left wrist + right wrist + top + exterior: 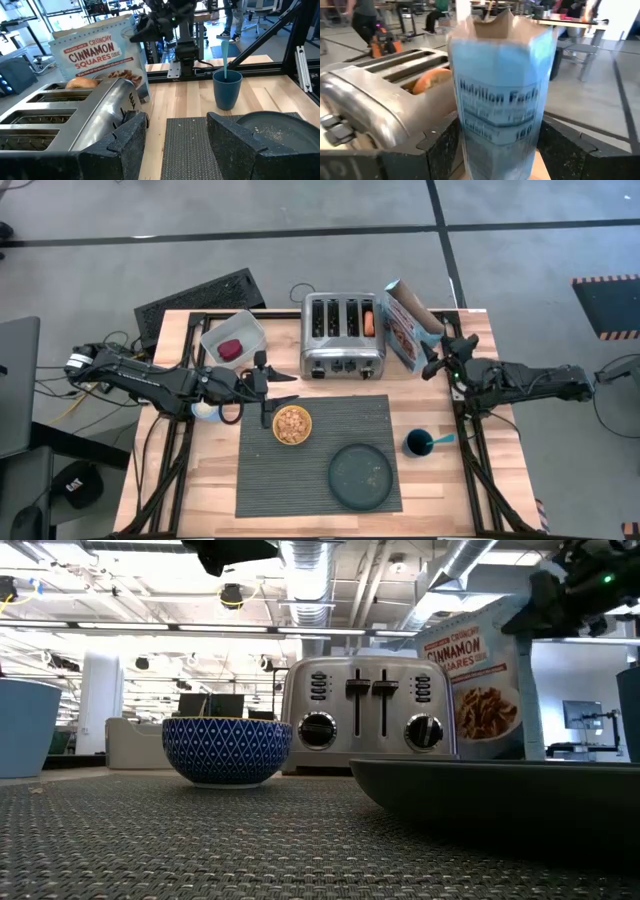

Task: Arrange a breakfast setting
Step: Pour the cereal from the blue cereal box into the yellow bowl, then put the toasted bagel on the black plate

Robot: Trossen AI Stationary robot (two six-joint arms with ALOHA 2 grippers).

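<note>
The dark ribbed placemat (315, 465) lies mid-table. On it stand a small bowl (292, 424), yellow inside with cereal and blue-patterned outside (227, 750), and the dark plate (361, 476). The dark blue cup (418, 443) stands right of the mat, with the blue-handled spoon (224, 52) upright in it. The bagel (369, 322) sticks out of the toaster's right slot. The red fruit (232, 349) lies in a clear tub. My left gripper (288, 387) is open and empty between toaster and bowl. My right gripper (435, 352) is open, its fingers on either side of a cereal box (500, 100). My right gripper has its fingers (440, 145) level on either side of the cereal box's narrow side panel (497, 115), coming from the table's right. I cannot tell whether they touch it. The box stands upright on the table.
The chrome four-slot toaster (343, 335) stands at the far middle, with the cereal box (405, 325) close on its right. The clear tub (233, 338) is at the far left. Bare wood shows right of the mat around the cup.
</note>
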